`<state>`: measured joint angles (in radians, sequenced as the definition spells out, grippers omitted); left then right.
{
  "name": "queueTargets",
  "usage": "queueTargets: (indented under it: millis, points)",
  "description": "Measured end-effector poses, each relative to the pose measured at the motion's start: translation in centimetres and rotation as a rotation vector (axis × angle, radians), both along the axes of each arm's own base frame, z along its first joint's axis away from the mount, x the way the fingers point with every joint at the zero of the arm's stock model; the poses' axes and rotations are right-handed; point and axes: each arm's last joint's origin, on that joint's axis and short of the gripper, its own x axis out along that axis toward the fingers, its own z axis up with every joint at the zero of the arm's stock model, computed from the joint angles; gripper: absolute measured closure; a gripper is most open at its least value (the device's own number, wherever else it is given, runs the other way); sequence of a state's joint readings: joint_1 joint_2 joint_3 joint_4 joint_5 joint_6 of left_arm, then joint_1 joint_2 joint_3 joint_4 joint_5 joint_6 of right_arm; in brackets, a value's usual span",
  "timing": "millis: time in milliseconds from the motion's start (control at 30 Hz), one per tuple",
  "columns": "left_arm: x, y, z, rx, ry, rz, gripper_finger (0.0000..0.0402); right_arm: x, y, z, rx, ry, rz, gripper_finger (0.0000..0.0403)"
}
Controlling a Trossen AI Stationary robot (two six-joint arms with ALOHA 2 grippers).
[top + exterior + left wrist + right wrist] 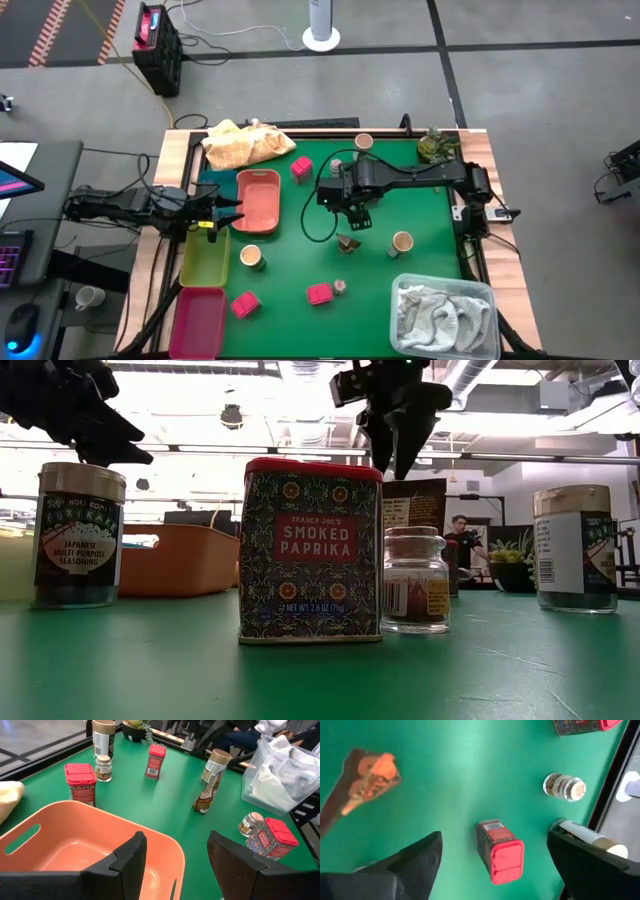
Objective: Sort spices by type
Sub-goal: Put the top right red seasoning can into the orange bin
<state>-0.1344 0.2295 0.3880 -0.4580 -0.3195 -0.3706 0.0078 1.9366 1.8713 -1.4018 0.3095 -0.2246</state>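
spices point(319, 293) scattered on mat | right pincer point(357, 214) spread wide, empty, pointing down above mat | left pincer point(222, 212) parted over salmon tray point(258, 200)

1. I see a green table mat point(400, 290) under everything.
2. The smoked paprika tin point(311, 552) has a red lid and a dark blue ornamental pattern with a red label.
3. The seasoning cup point(78, 535) is black-labelled with a tan lid.
4. The small jar point(415, 582) is clear with reddish-brown contents.
5. My trays read salmon point(258, 200), lime point(205, 255) and magenta point(200, 320).
6. One cloth point(243, 145) is yellow checked, the other point(440, 315) white-grey.
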Motion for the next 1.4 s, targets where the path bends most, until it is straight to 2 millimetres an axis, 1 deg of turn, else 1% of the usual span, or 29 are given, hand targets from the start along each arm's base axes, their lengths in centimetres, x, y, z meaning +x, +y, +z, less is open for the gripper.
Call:
queueTargets:
  millis: [100, 167, 233, 333, 433, 533, 667, 767, 967, 1100, 1200, 1300, 1400]
  points:
    - [0.0, 0.0, 0.0, 0.0, 0.0, 0.0, 0.0203, -0.1, -0.1, 0.0, -0.008, 0.024, 0.035, 0.0029]
    - [0.0, 0.0, 0.0, 0.0, 0.0, 0.0, 0.0203, -0.1, -0.5, 0.0, -0.008, 0.025, 0.026, 0.0031]
    - [0.0, 0.0, 0.0, 0.0, 0.0, 0.0, 0.0203, -0.3, -1.2, 0.0, -0.006, 0.031, -0.007, 0.0031]
    - [0.0, 0.0, 0.0, 0.0, 0.001, 0.0, 0.0203, -0.7, -2.9, -0.2, 0.008, 0.058, -0.093, 0.0031]
    - [0.0, 0.0, 0.0, 0.0, 0.001, 0.0, 0.0203, -1.4, -4.6, -1.5, 0.076, 0.115, -0.159, 0.0031]
    - [0.0, 0.0, 0.0, 0.0, 0.001, -0.001, 0.0203, -2.0, -5.9, -3.2, 0.133, 0.171, -0.188, 0.003]
    - [0.0, 0.0, 0.0, 0.001, 0.002, 0.0, 0.0203, -2.8, -6.9, -5.8, 0.151, 0.246, -0.164, 0.003]
    - [0.0, 0.0, 0.0, 0.001, 0.003, 0.0, 0.0203, -3.3, -7.7, -6.6, 0.131, 0.275, -0.169, 0.003]
    - [0.0, 0.0, 0.0, 0.001, 0.003, 0.0, 0.0203, -3.6, -8.6, -7.4, 0.106, 0.288, -0.155, 0.003]
    - [0.0, 0.0, 0.0, 0.001, 0.002, -0.001, 0.0203, -3.8, -9.0, -8.6, 0.113, 0.284, -0.13, 0.003]
    - [0.0, 0.0, 0.0, 0.001, 0.003, 0.0, 0.0203, -4.4, -8.8, -9.6, 0.123, 0.329, -0.114, 0.0034]
    - [0.0, 0.0, 0.0, 0.001, 0.003, 0.0, 0.0203, -4.8, -8.7, -10.5, 0.127, 0.353, -0.116, 0.005]
    - [0.0, 0.0, 0.0, 0.001, 0.003, 0.0, 0.0203, -4.9, -8.7, -10.9, 0.126, 0.352, -0.128, 0.0084]
